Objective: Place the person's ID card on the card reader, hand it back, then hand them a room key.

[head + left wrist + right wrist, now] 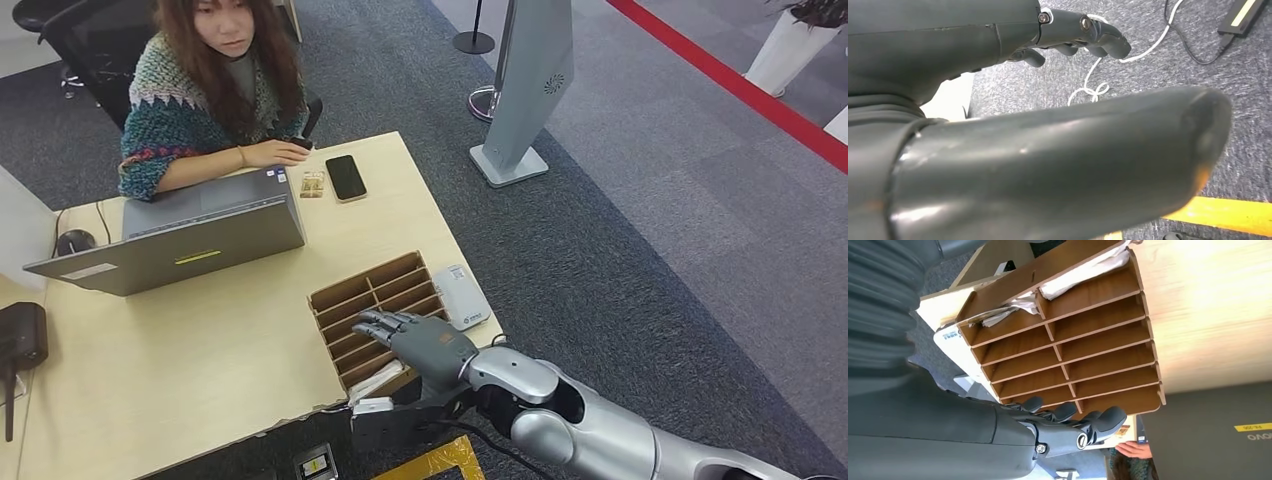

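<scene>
My right hand (420,340) hovers palm down over the brown wooden slotted box (345,292) at the desk's near right edge, fingers spread and holding nothing. In the right wrist view the fingers (1083,427) lie just off the box (1098,340), whose end slots hold white cards or paper (1083,272). The white card reader (462,296) lies just right of the box. My left hand (1068,35) hangs over grey carpet, fingers loosely extended, nothing in it. The person (215,90) sits across the desk, one hand resting near the laptop.
An open grey laptop (180,240) stands mid-desk. A black phone (346,177) and a small tan item (312,184) lie beside the person's hand. A black device (22,335) sits at the desk's left edge. A grey kiosk stand (525,90) rises on the carpet right of the desk.
</scene>
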Tool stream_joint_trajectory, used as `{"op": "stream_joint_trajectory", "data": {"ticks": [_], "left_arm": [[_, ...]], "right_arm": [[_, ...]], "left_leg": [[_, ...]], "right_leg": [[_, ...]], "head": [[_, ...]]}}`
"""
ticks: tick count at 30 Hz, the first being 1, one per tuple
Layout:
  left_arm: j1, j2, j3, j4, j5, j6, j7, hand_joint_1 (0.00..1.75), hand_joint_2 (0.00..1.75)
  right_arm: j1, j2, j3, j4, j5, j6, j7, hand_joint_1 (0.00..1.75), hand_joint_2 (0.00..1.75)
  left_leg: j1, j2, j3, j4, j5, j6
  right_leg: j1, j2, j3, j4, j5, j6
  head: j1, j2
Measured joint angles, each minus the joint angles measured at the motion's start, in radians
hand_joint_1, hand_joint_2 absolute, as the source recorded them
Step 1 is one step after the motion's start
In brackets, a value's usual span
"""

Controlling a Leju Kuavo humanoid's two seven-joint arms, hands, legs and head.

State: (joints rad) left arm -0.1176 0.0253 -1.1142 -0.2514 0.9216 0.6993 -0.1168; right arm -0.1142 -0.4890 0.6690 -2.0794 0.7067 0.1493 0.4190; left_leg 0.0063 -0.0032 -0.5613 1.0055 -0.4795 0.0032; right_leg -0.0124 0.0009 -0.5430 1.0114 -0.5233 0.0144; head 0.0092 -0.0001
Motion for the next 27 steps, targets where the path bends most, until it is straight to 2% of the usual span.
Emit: {"op": "stream_joint_trajectory", "data": {"ticks": [9,15,27], "left_arm": [[0.0,-0.012,0.021,0.0,-0.002,0.0,-0.005,0.0,0.0],[-0.001,-0.013,0.032,0.0,-0.01,0.0,-0.012,0.0,0.0],[-0.003,-0.014,0.053,0.0,-0.042,0.0,-0.025,0.0,0.0]], "right_arm": [[-0.01,-0.019,0.033,0.0,0.047,0.008,0.027,0.0,1.75],[-0.009,-0.036,0.053,0.01,0.143,0.003,0.055,0.0,1.75],[-0.003,-0.054,0.089,0.095,0.332,-0.124,0.08,0.0,1.75]], "left_leg": [[0.0,0.0,0.0,0.0,0.0,0.0],[0.0,0.0,0.0,0.0,0.0,0.0],[0.0,0.0,0.0,0.0,0.0,0.0]], "right_leg": [[0.0,0.0,0.0,0.0,0.0,0.0],[0.0,0.0,0.0,0.0,0.0,0.0],[0.0,0.0,0.0,0.0,0.0,0.0]], "head": [[0.0,0.0],[0.0,0.0],[0.0,0.0]]}}
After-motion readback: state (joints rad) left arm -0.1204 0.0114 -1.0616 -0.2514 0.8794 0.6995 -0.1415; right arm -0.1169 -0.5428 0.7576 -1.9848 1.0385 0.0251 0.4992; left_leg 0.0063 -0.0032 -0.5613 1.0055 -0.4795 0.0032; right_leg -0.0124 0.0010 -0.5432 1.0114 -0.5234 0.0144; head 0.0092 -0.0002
